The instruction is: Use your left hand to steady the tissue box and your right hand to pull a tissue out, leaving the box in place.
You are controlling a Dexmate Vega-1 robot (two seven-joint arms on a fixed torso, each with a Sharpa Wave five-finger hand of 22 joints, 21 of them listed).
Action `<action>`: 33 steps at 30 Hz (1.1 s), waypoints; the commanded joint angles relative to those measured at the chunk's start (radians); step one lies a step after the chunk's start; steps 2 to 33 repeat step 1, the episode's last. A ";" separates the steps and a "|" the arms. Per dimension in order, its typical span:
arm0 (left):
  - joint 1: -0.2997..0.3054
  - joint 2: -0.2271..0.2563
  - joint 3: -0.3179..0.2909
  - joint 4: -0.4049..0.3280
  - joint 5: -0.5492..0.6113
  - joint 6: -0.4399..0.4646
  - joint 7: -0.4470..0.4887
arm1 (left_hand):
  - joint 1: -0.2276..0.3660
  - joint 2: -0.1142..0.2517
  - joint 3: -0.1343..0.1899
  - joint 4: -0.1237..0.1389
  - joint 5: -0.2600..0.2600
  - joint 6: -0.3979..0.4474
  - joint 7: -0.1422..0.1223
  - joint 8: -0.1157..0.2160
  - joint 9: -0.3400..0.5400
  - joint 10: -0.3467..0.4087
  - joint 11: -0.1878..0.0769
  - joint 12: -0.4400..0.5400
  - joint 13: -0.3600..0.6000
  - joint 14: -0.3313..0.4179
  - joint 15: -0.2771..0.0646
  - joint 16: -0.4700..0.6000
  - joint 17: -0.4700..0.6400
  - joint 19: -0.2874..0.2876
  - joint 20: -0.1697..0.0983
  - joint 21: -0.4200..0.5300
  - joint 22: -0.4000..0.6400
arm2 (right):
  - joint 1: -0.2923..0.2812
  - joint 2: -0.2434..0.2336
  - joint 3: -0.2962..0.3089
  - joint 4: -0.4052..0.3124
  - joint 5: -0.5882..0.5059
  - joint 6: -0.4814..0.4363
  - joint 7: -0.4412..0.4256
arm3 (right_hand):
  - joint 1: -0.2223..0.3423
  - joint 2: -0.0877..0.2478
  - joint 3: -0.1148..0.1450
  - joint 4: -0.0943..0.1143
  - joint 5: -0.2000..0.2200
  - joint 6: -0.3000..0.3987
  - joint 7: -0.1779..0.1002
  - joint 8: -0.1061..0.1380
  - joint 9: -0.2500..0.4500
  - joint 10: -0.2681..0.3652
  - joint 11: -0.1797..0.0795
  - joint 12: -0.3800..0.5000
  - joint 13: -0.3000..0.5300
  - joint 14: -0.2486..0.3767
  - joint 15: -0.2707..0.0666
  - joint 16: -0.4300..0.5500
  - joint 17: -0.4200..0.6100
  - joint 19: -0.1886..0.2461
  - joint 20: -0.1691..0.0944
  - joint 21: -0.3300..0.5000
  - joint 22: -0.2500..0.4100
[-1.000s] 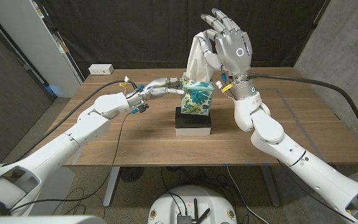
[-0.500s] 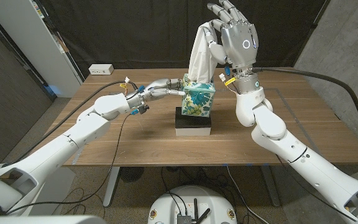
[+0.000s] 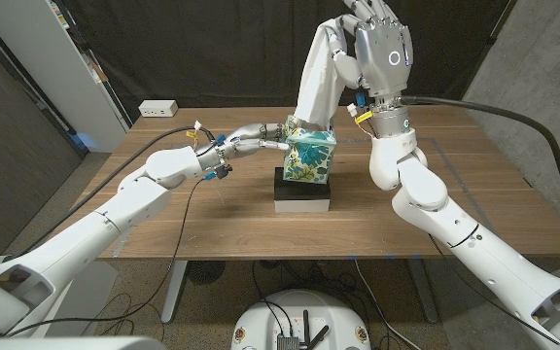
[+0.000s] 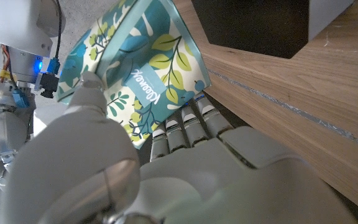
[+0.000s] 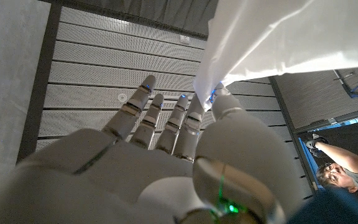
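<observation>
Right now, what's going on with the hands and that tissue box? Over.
Left hand grips tissue box. Right hand pinches tissue, lifted high, lower end in box. Nothing in the way.

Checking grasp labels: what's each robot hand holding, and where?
Right robot hand pinches the tissue at its top end. Left robot hand grips the tissue box by its side.

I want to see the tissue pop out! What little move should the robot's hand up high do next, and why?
Probably keep lifting a little higher. The right hand pinches the white tissue, which is stretched tall but whose lower end still sits in the teal leaf-patterned tissue box. The left hand holds the box's side, so it should stay put.
</observation>
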 commanded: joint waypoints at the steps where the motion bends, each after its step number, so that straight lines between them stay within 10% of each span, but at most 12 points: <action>1: 0.015 0.024 -0.014 -0.023 -0.011 0.014 0.000 | -0.005 0.005 0.012 0.004 0.006 0.026 0.014 0.025 0.014 0.000 0.007 0.000 0.002 -0.005 -0.039 -0.001 0.003 -0.005 0.004 -0.006 0.004 | 0.010 0.035 0.015 0.020 0.039 -0.027 -0.066 | 0.010 0.004 -0.009 0.001 0.007 0.003 -0.008 0.008 0.001 0.008 -0.001 -0.005 0.004 -0.003 -0.176 0.003 0.002 0.008 -0.074 0.003 0.002; 33: 0.015 0.024 -0.014 -0.023 -0.011 0.014 0.000 | -0.005 0.005 0.012 0.004 0.006 0.026 0.014 0.025 0.014 0.000 0.007 0.000 0.002 -0.005 -0.039 -0.001 0.003 -0.005 0.004 -0.006 0.004 | 0.010 0.035 0.015 0.020 0.039 -0.027 -0.066 | 0.010 0.004 -0.009 0.001 0.007 0.003 -0.008 0.008 0.001 0.008 -0.001 -0.005 0.004 -0.003 -0.176 0.003 0.002 0.008 -0.074 0.003 0.002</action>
